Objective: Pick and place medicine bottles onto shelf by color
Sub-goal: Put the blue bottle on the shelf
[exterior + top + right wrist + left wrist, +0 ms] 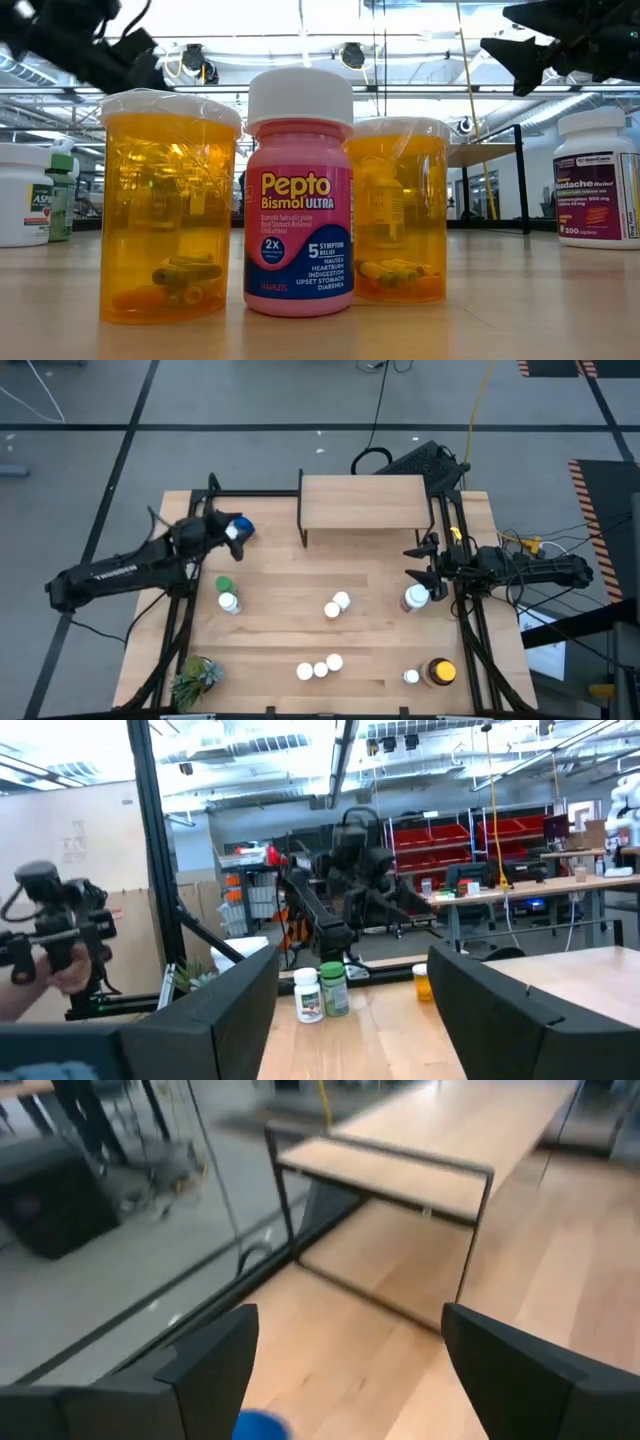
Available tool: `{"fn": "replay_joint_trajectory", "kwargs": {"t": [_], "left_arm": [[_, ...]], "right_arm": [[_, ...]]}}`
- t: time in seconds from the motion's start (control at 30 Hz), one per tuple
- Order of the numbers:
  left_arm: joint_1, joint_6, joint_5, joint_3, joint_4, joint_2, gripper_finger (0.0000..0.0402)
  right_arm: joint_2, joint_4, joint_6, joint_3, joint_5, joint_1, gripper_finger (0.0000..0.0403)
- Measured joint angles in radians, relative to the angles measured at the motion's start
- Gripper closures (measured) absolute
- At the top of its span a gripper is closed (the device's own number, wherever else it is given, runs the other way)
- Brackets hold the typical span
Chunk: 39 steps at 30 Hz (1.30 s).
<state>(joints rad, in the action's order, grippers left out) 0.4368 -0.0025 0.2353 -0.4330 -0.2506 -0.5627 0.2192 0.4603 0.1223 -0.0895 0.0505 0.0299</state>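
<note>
From above, the left gripper [237, 531] was seen open above a blue-capped white bottle [241, 528] left of the raised light-wood shelf [362, 501]; its wrist view showed only the cap's edge. The right gripper [418, 563] was spread, empty, above a white bottle [415, 598].

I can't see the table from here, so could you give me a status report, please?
Left gripper open above blue-capped bottle, near empty light-wood shelf. Right gripper open above table.

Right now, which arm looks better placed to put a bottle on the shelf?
Left. Its gripper is open above a blue-capped bottle beside the shelf; the right gripper is open and empty.
</note>
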Motion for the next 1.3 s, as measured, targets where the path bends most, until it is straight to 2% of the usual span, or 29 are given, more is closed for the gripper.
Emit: {"fn": "replay_joint_trajectory", "kwargs": {"t": [0.27,0.5,0.6,0.8,0.9,1.0,1.3], "left_arm": [[0.064,0.057,-0.031,-0.335,-0.333,-0.267,0.008],[0.158,0.121,-0.004,-0.533,-0.609,-0.54,0.008],[0.191,0.177,0.002,-0.593,-0.664,-0.637,0.008],[0.231,0.394,-0.005,-0.638,-0.698,-0.765,0.008],[0.237,0.472,-0.049,-0.639,-0.698,-0.804,0.008],[0.236,0.525,-0.081,-0.639,-0.709,-0.832,0.008],[0.256,0.601,-0.078,-0.638,-0.725,-0.895,0.008]], "right_arm": [[0.01,-0.001,-0.041,0.0,-0.003,0.0,0.0133],[0.05,-0.002,-0.032,0.0,-0.003,0.0,0.0133],[0.063,-0.019,-0.033,0.0,-0.003,0.0,0.0133],[0.085,-0.058,-0.034,0.0,-0.027,0.0,0.0133],[0.096,-0.069,-0.03,0.0,-0.05,0.0,0.0133],[0.106,-0.081,-0.03,0.0,-0.054,0.0,0.0133],[0.125,-0.092,-0.03,0.0,-0.054,0.0,0.0133]]}}
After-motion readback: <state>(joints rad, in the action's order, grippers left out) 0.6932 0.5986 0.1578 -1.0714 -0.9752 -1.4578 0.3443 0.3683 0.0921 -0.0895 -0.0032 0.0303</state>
